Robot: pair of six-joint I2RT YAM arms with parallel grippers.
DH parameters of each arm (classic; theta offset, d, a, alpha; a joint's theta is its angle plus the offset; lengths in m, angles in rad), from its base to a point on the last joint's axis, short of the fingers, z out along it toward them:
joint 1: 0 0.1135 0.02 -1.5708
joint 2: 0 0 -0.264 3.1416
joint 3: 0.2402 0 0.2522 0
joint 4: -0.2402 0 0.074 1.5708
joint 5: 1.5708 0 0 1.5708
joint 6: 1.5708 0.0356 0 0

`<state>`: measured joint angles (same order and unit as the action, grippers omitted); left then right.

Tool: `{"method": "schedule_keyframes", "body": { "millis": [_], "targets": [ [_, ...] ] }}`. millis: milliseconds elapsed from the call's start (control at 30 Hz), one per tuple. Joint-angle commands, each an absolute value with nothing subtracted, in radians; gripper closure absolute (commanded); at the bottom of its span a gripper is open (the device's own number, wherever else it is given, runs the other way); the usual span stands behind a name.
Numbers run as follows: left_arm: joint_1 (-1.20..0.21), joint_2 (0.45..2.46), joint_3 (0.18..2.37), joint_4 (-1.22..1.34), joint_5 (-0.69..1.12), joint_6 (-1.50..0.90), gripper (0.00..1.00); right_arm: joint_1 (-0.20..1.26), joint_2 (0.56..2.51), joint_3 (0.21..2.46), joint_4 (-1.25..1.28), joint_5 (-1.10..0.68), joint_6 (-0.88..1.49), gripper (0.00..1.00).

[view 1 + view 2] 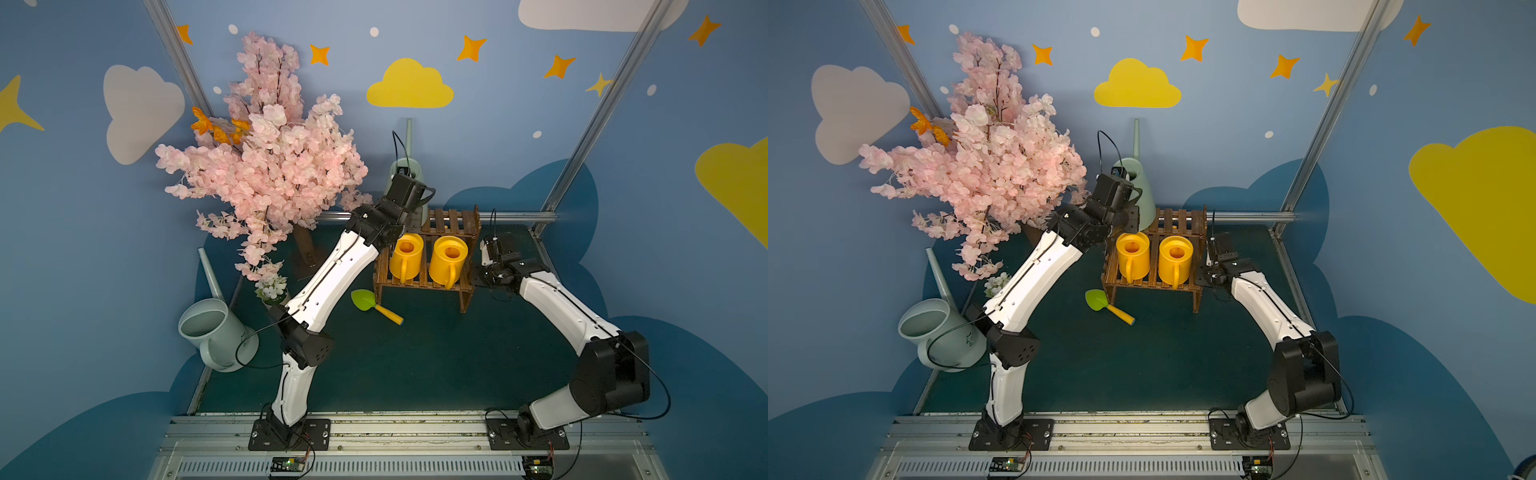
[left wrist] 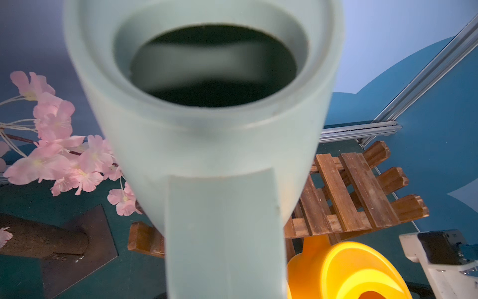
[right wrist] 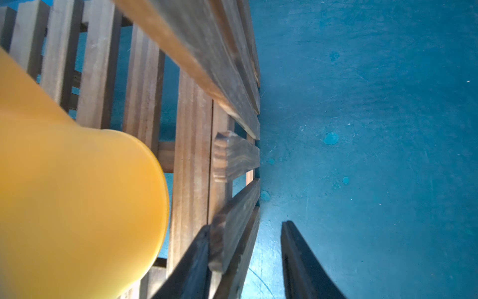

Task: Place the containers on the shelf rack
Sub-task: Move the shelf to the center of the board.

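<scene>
**DESK:** What are we looking at around the shelf rack (image 1: 451,222)?

**FIELD:** We see two yellow cans (image 1: 407,255) side by side on its lower tier, handles turned toward the arms' bases. The upper green can (image 2: 219,145) stands upright over the top tier's end nearest the blossom tree (image 1: 270,166), with its spout (image 1: 409,137) pointing up and away. We cannot tell whether its base touches the slats. A second green can (image 1: 212,332) sits well apart from the rack, at the mat's (image 1: 415,353) edge past the tree.

**DESK:** And the jaws?

**FIELD:** The left gripper (image 1: 422,199) is at the upper can's loop handle (image 2: 222,233). We judge it clamped there, though its fingers are hidden. The right gripper (image 3: 245,233) stands parted and empty at the rack's other end, one finger against the slat ends.

**DESK:** How will these cans handle?

**FIELD:** We reckon they are light, stiff, smooth plastic, and this one looks empty inside. The handle is the sound hold. The long spout may make the can awkward to swing, and it could tip off the narrow tier.
</scene>
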<state>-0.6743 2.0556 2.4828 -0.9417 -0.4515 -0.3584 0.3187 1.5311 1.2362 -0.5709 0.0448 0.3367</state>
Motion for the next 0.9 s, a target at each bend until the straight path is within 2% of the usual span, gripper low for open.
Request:
{"method": "schedule_keyframes", "body": {
  "millis": [0,367,867],
  "targets": [
    [-0.669,2.072,2.531,-0.916,-0.444,-0.337,0.94,0.344,1.54,1.221,-0.669,-0.035,0.336,0.53],
    [-0.675,2.079,2.525,-0.948,-0.451,-0.349,0.71,0.341,1.486,1.199,-0.669,0.0,0.35,0.37],
    [-0.69,2.044,2.492,-0.957,-0.475,-0.343,0.59,0.318,1.411,1.156,-0.669,0.028,0.367,0.27]
  ]
}}
